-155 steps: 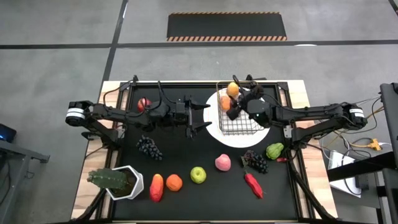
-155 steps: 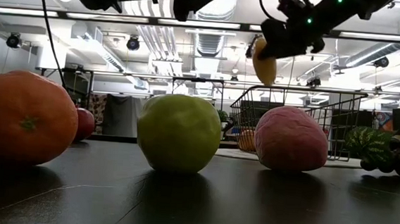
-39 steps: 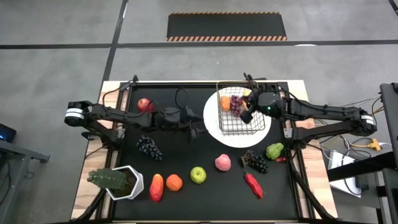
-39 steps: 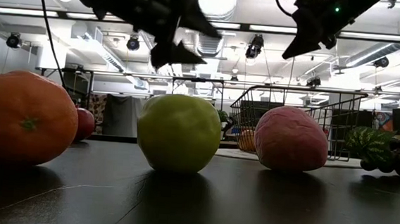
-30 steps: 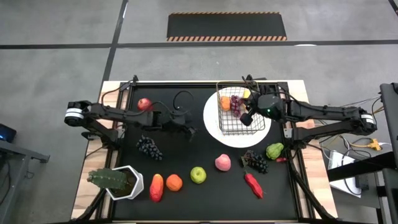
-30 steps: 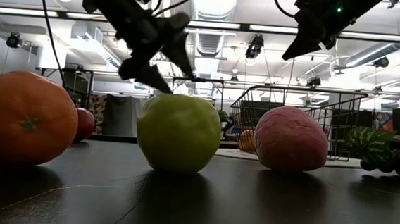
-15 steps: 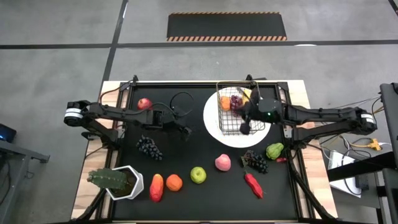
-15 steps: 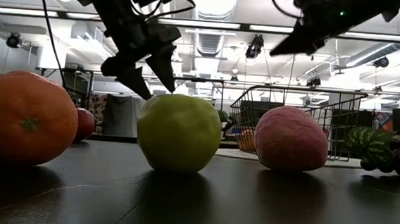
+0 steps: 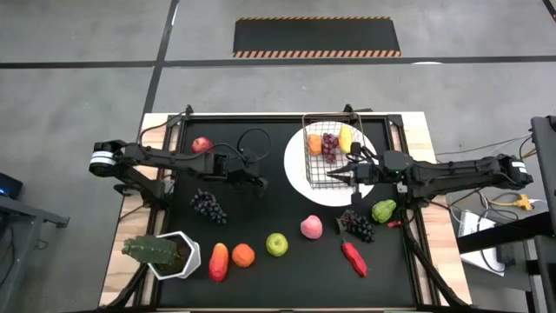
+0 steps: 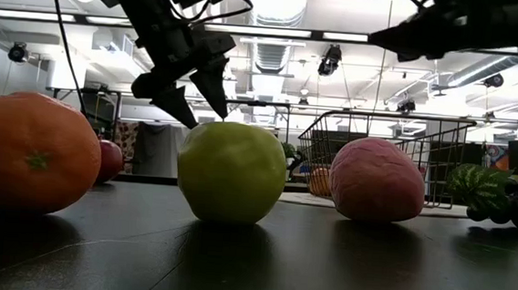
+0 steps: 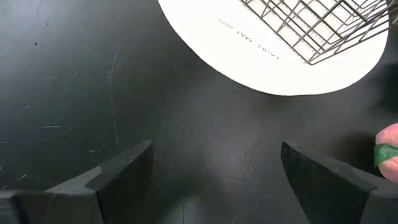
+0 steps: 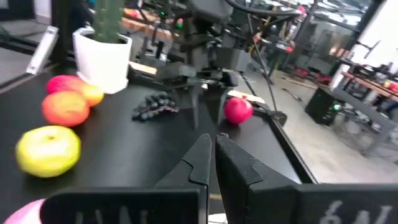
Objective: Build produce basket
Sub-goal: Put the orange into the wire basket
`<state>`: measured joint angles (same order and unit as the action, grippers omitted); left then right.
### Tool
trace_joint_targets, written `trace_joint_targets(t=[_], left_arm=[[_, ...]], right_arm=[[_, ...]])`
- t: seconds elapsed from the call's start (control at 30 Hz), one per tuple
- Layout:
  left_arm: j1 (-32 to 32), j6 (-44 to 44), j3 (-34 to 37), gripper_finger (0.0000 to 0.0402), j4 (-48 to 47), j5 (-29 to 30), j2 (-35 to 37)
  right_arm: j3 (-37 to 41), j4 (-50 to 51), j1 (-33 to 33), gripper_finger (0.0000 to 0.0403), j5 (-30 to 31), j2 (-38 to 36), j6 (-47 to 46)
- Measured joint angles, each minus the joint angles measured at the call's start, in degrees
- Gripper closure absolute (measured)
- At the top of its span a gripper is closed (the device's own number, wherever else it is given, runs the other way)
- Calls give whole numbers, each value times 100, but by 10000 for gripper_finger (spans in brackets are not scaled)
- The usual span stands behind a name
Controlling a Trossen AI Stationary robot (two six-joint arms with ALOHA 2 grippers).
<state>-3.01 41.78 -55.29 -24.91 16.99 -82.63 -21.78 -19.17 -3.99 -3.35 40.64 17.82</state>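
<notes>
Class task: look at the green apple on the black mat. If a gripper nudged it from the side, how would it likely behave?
The green apple is round and rests on a small patch, so it would probably roll. Its smooth, shiny skin may slip between fingers.

Industrial lab: exposed ceiling ducts [image 10: 277,18], workbenches [image 12: 367,81], concrete floor [image 9: 78,52].

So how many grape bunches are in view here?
3: one purple bunch inside the basket, one dark bunch on the mat left of center, one dark bunch below the plate. More may be hidden.
</notes>
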Motion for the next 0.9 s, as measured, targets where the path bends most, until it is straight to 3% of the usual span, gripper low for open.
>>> trace_joint_targets(t=[0.2,0.33,0.53,0.67,0.83,0.9], left_arm=[[-3,278,-32,70,-278,-189,-2],[6,243,-438,70,-1560,-967,-4],[108,-164,-1095,70,-3415,-1471,-37],[266,-747,-1316,70,-3419,-1856,-37],[526,-568,-1379,70,-2741,-2798,-61],[792,-625,-1382,70,-2377,-2860,-61]], right_arm=[[466,-285,0,390,-160,-677,-30],[634,-286,-1,390,-161,-1087,-22],[758,-271,-2,390,-160,-1420,-23],[810,-255,-2,390,-160,-1431,-102],[873,-254,-2,390,-157,-1427,-268],[894,-257,-2,390,-156,-1427,-282]])
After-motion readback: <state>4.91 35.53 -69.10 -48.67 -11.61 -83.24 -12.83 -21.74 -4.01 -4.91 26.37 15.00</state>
